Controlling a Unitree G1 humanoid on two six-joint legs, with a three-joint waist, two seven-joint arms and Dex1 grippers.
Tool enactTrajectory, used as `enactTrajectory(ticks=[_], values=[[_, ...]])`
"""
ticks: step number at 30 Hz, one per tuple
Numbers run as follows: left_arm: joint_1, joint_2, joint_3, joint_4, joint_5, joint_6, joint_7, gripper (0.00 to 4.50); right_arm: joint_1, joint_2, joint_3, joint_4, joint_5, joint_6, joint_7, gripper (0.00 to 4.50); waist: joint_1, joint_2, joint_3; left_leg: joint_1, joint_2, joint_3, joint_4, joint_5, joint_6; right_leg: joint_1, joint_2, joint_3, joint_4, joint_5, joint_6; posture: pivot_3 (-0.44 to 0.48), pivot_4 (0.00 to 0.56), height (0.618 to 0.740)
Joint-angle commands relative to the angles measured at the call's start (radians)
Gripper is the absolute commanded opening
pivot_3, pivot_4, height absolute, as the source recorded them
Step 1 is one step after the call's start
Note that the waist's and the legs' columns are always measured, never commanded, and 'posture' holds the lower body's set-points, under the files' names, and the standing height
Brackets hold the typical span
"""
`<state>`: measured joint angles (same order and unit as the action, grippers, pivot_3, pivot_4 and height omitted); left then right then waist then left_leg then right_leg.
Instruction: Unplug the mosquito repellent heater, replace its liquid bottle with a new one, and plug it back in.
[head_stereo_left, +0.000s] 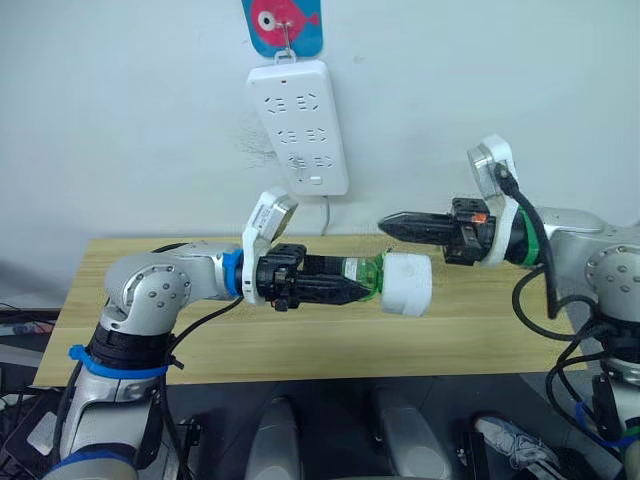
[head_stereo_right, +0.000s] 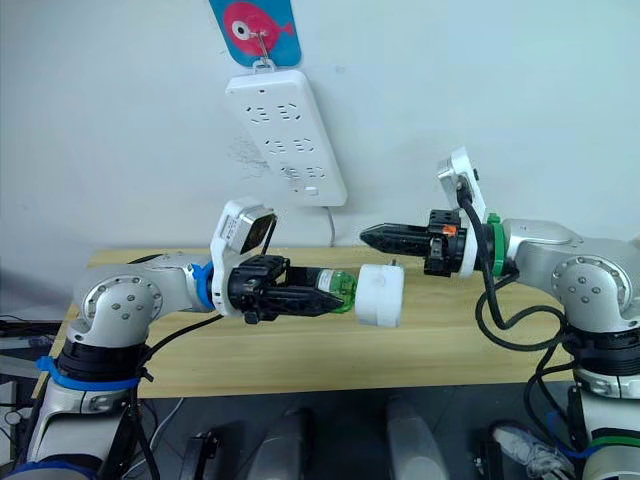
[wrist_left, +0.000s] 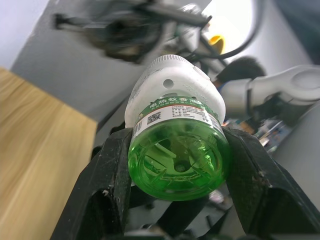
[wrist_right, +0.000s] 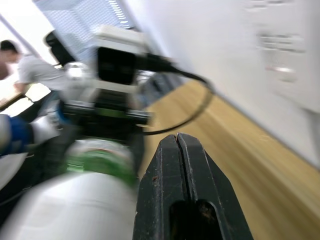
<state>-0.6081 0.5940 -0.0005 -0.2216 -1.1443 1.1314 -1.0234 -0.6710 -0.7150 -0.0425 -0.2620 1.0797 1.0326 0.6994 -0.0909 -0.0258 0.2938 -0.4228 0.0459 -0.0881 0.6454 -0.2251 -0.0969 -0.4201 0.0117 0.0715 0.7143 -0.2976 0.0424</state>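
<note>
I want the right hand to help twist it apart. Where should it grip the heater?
Grip the heater's rounded white body across its sides, coming from the robot's right. The left hand clamps the green bottle at the other end, so that end is free.

The place looked like a robot lab or test room arranged as a mock home corner. A plain wooden table (head_stereo_left: 300, 350) stood pushed against a bare white wall (head_stereo_left: 120, 120). A white power strip (head_stereo_left: 300, 125) hung aslant on that wall above the table's far edge, from a hook beneath a blue card with a pink fish (head_stereo_left: 283, 22). In the right wrist view a person (wrist_right: 27, 67) sat blurred in the background beside bright windows.
</note>
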Motion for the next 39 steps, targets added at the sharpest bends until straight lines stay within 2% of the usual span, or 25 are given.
enactTrajectory(ticks=[1,8,15,24,39], values=[[-0.026,-0.019,0.056,0.0,-0.074,0.023,0.032,2.3,0.059,-0.009,0.008,-0.049,-0.011,0.012,0.026,0.0,0.0,0.0,0.0,0.0,0.0,0.0,0.0,0.0,0.0,0.0,0.0,0.0,0.0,0.0,0.0,-0.155,0.227,0.74],[-0.051,-0.067,0.111,0.07,-0.117,0.048,0.141,2.3,0.142,-0.02,-0.031,-0.18,0.144,0.106,0.035,0.0,-0.002,0.0,0.0,0.0,0.0,0.0,0.001,0.0,0.0,0.0,0.0,0.0,0.0,0.0,0.0,-0.157,0.227,0.74],[-0.053,-0.082,0.113,0.086,-0.084,0.021,0.181,2.3,0.148,-0.023,-0.059,-0.215,0.275,0.141,-0.027,0.0,-0.002,0.0,0.0,0.0,0.0,0.0,0.0,0.0,0.0,0.0,0.0,0.0,0.001,0.0,0.0,-0.162,0.227,0.74],[-0.025,-0.051,0.046,0.04,0.046,-0.049,0.108,2.3,0.1,-0.011,-0.075,-0.162,0.458,0.123,-0.171,0.0,-0.003,0.0,0.0,0.0,0.0,0.0,0.0,0.0,0.0,0.0,0.0,0.0,0.0,0.0,0.0,-0.161,0.228,0.74],[0.002,-0.001,-0.037,-0.029,0.167,-0.13,-0.032,2.3,0.056,0.01,-0.055,-0.065,0.547,0.116,-0.356,0.0,-0.003,0.0,0.0,0.0,0.0,0.0,0.0,0.0,0.0,0.0,0.0,0.0,0.0,0.0,0.0,-0.155,0.226,0.74]])
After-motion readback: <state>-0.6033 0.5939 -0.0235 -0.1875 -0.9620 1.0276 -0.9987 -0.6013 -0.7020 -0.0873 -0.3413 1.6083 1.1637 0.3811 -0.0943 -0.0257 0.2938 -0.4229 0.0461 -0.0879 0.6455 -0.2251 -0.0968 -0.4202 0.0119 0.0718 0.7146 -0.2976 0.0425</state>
